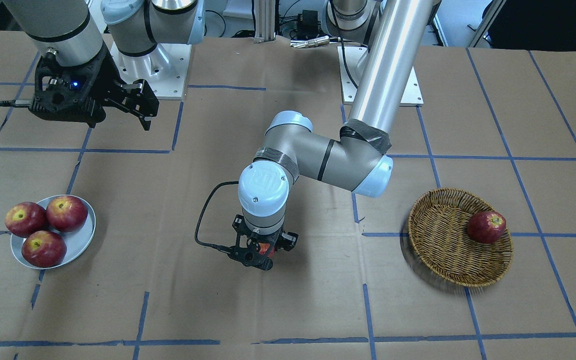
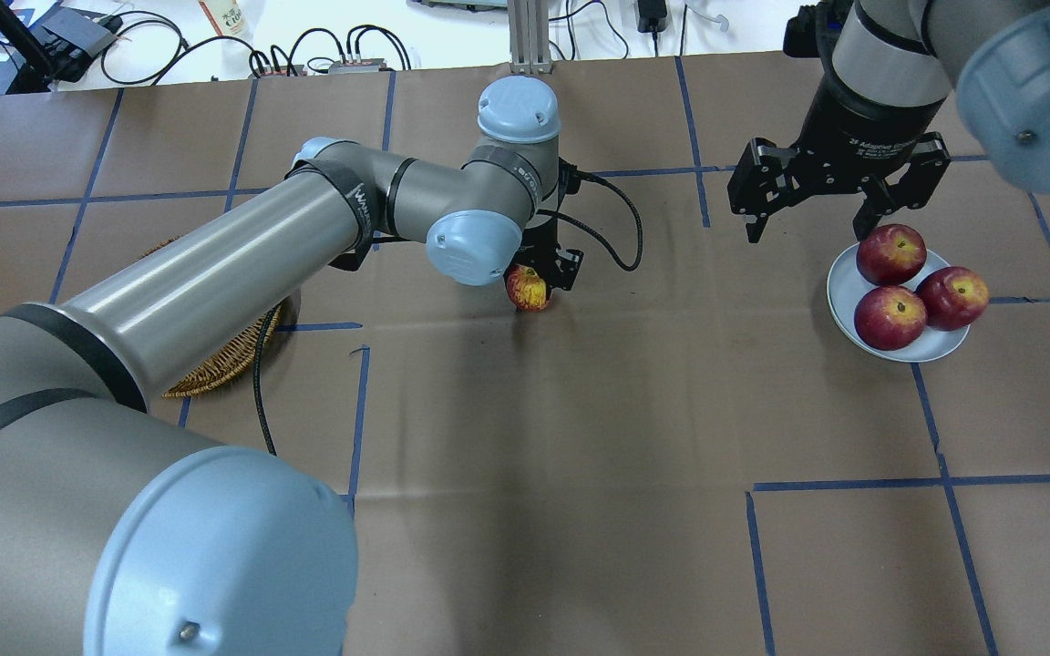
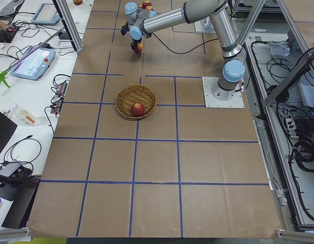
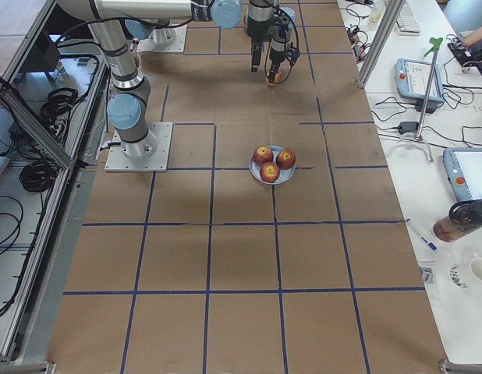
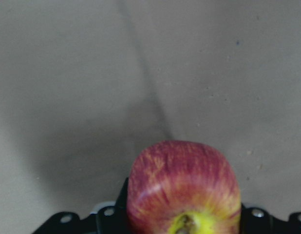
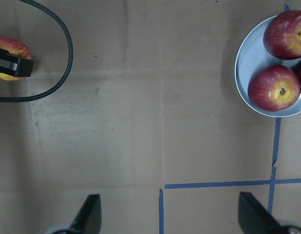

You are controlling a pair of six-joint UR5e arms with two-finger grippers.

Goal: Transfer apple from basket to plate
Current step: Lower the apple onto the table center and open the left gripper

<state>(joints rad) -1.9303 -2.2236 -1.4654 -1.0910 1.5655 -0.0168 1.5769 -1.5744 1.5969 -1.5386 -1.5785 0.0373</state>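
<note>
My left gripper point(image 1: 262, 251) is shut on the streaky orange-red apple point(image 2: 528, 288) at mid-table, low over the paper. The apple fills the bottom of the left wrist view point(image 5: 184, 195), yellow stem patch toward the camera. The wicker basket point(image 1: 443, 250) lies off to the left arm's side and holds one darker red apple point(image 1: 487, 227). The pale grey-blue plate point(image 2: 844, 284) carries three dark red apples point(image 2: 890, 317). My right gripper point(image 2: 808, 219) is open and empty, hovering beside the plate's far edge.
Brown paper with blue tape lines covers the table. A black cable point(image 2: 621, 228) loops from the left wrist. The plate point(image 6: 245, 73) and the held apple point(image 6: 8, 48) both show in the right wrist view, with bare paper between them.
</note>
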